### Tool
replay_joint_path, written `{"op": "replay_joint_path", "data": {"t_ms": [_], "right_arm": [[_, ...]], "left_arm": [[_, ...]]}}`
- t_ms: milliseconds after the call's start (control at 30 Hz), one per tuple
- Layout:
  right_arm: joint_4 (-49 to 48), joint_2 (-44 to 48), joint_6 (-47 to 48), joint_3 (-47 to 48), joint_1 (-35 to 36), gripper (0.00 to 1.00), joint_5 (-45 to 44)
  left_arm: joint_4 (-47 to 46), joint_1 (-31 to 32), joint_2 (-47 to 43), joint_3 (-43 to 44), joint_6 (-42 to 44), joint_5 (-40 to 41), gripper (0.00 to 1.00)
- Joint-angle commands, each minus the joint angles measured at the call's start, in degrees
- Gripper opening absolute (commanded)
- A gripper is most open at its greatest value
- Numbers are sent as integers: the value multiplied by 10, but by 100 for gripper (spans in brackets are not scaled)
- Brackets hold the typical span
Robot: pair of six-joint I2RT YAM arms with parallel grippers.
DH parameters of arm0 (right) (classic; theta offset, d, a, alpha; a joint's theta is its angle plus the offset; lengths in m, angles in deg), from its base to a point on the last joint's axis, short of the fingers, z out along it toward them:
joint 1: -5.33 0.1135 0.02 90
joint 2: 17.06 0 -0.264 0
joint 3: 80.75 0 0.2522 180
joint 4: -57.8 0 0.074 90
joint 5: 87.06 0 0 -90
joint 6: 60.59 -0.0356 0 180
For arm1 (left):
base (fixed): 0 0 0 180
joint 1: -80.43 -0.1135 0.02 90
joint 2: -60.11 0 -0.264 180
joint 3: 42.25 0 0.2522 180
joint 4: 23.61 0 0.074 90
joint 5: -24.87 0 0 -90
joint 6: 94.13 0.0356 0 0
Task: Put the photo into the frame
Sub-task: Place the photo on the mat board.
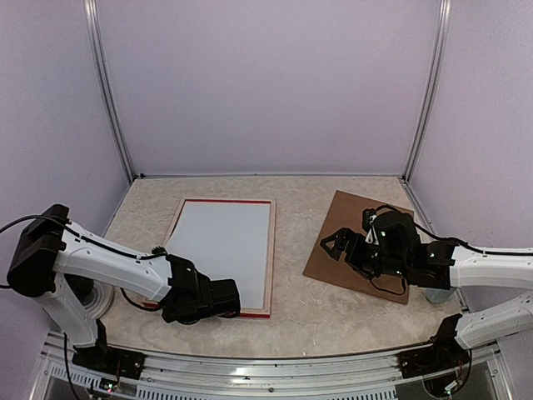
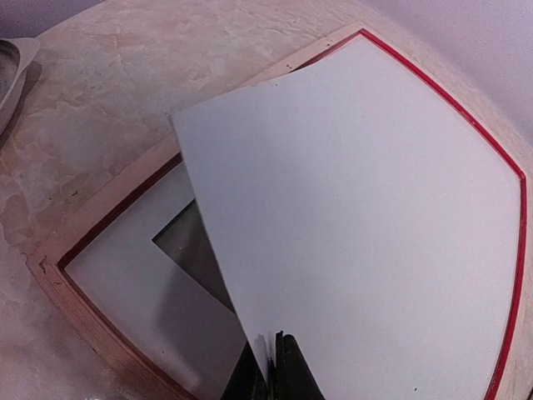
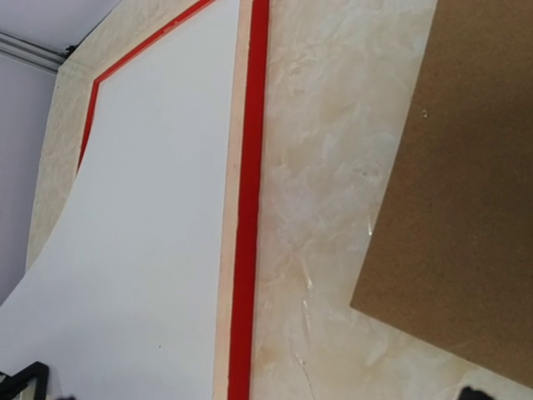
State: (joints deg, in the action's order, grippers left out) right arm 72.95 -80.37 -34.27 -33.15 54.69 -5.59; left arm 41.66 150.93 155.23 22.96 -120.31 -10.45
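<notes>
1. The frame (image 1: 271, 250) is seen lying flat on the marbled surface (image 1: 300, 196), left of centre, with pale wood rails and a red edge showing.
2. The photo (image 1: 225, 246) is laid over the frame's opening. Only a plain white face is shown, so the print itself cannot be seen.
3. In the left wrist view the photo (image 2: 358, 217) is found skewed against the frame (image 2: 79, 296), and one far corner is carried over a wooden rail.
4. The photo's near part is raised, and its shadow is cast on a white mat (image 2: 117, 267) lying inside the frame. The mat's cut window is partly uncovered.
5. The left claw (image 1: 226, 302) is clenched on the photo's near edge, at the frame's near side and left of its middle. The sheet is seen pinched between the dark fingers (image 2: 291, 375).
6. The right claw (image 1: 331, 247) is released, its jaws spread wide with nothing between them. It is poised over the left corner of the brown backing board (image 1: 354, 215).
7. The backing board is laid flat on the surface to the right of the frame, with bare surface between the two.
8. In the right wrist view the frame's red strip (image 3: 246, 250) is seen beside the white photo (image 3: 141, 233), and the backing board (image 3: 466, 183) lies apart from both.
</notes>
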Motion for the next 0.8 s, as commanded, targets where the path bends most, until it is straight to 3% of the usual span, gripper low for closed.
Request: {"op": "replay_joint_path", "data": {"t_ms": [0, 200, 300, 533, 767], "right_arm": [[-9, 5, 3, -8, -3, 99, -2], [-9, 5, 3, -8, -3, 99, -3], [-9, 5, 4, -8, -3, 99, -3], [-8, 5, 4, -9, -3, 99, -4], [-8, 5, 4, -9, -3, 99, -6]], "left_arm": [[-3, -5, 9, 17, 28, 8, 9], [-8, -4, 7, 17, 40, 5, 28], [-6, -4, 4, 15, 41, 3, 43], [-1, -1, -9, 10, 41, -3, 54], [6, 9, -33, 2, 40, -7, 85]]}}
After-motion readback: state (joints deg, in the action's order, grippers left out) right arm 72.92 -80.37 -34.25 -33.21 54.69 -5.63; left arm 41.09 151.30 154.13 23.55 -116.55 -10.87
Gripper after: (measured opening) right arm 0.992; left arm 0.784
